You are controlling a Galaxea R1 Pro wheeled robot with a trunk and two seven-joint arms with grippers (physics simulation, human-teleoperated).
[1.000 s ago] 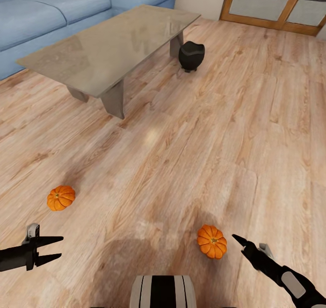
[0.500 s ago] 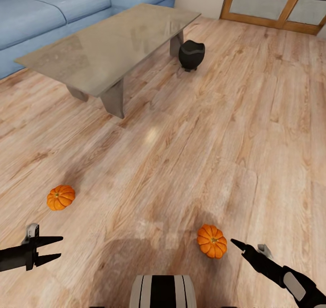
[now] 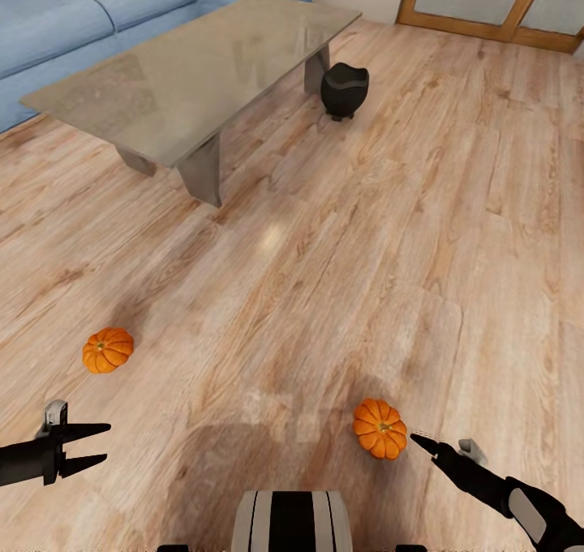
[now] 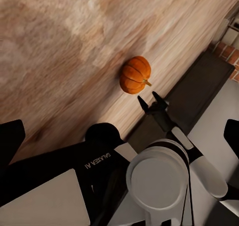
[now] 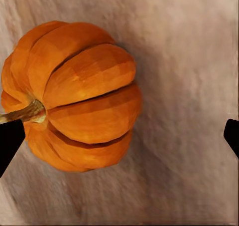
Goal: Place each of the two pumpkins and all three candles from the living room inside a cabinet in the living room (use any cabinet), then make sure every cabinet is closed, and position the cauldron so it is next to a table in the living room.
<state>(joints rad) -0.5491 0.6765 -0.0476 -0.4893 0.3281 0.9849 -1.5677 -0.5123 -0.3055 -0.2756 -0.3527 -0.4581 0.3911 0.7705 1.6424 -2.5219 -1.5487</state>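
— Grippers first: how do they stand?

— Right gripper (image 3: 442,448) sits low at the head view's bottom right, its black arm reaching in from the corner. In the right wrist view its two dark fingertips (image 5: 10,138) show at opposite edges with a wide gap, so the fingers are spread apart and hold nothing. The nearer pumpkin (image 3: 380,429) lies on the plank floor (image 3: 341,292) just beside its tip; I cannot tell whether the tip touches it.

— And the pumpkin up close?

— Ribbed, bright orange, standing upright with the short stalk (image 5: 27,113) pointing toward one fingertip. It sits between the fingertips, toward the stalk-side one.

— Left side?

— Left gripper (image 3: 93,446) pokes in from the bottom left edge, level, its two pointed fingers parted, nothing between them. The other pumpkin (image 3: 108,350) rests on the floor near it, farther from the robot, apart from the fingers.

— Anything else of the task?

— Black cauldron (image 3: 344,90) stands on the floor right beside the far leg of the low grey table (image 3: 186,65). A blue sofa (image 3: 97,8) runs behind the table.
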